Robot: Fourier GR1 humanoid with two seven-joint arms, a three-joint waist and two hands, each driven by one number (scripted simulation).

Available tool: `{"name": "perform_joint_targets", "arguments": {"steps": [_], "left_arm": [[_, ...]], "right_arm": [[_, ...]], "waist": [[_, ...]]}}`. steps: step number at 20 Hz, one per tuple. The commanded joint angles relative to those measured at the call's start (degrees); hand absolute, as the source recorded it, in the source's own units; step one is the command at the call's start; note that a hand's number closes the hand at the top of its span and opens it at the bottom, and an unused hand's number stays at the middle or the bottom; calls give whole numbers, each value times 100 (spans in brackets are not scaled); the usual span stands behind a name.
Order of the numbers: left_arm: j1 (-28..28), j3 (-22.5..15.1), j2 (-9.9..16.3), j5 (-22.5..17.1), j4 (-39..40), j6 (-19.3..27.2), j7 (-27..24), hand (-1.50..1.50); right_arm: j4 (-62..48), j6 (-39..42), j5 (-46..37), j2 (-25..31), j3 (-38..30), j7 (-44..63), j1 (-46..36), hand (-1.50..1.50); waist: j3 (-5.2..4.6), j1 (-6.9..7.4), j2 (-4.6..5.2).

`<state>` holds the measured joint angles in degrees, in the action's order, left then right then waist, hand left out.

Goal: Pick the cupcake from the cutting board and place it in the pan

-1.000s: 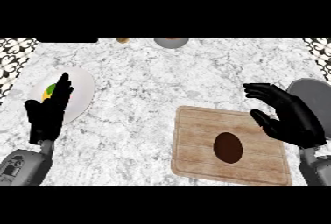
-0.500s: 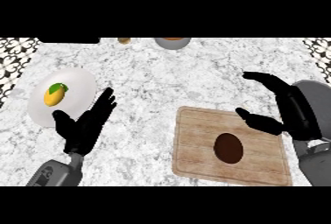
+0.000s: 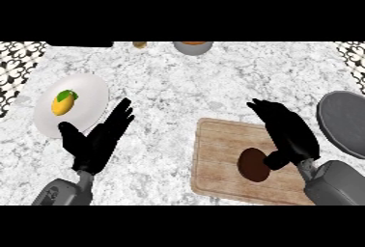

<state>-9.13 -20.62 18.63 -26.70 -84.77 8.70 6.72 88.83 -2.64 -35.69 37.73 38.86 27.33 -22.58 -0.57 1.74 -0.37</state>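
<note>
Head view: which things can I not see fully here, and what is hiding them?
- Pan: cut off by the right edge.
- Cupcake: its right side is behind the right hand; no detail readable.
- Bowl and small item: cut off at the top edge.

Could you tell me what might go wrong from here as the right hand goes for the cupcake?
The right hand is open beside the cupcake, thumb already at its edge; it might nudge the cupcake across the cutting board rather than enclose it. The pan is partly out of view at the right edge, so placing may be hard to judge. The left hand near the plate could bump it.
</note>
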Motion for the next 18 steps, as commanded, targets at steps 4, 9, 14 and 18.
{"name": "perform_joint_targets", "arguments": {"steps": [4,9,14,18], "left_arm": [[173,-104,-28,68,18,-72,-86,0],[-1,-109,-150,134,-43,83,13,0],[197,-50,-137,102,-83,52,-48,0],[216,116,14,-4,-321,40,193,0]], "right_arm": [[-318,2595,-346,-506,842,2317,-852,-150],[-671,4138,180,-1811,1153,3800,-979,-150],[-1402,4541,240,-2729,1113,4576,-1060,-150],[-1709,4514,189,-3103,879,4834,-1065,-150]], "waist": [[3,134,25],[22,-4,30],[32,-59,25],[45,-133,12]]}}
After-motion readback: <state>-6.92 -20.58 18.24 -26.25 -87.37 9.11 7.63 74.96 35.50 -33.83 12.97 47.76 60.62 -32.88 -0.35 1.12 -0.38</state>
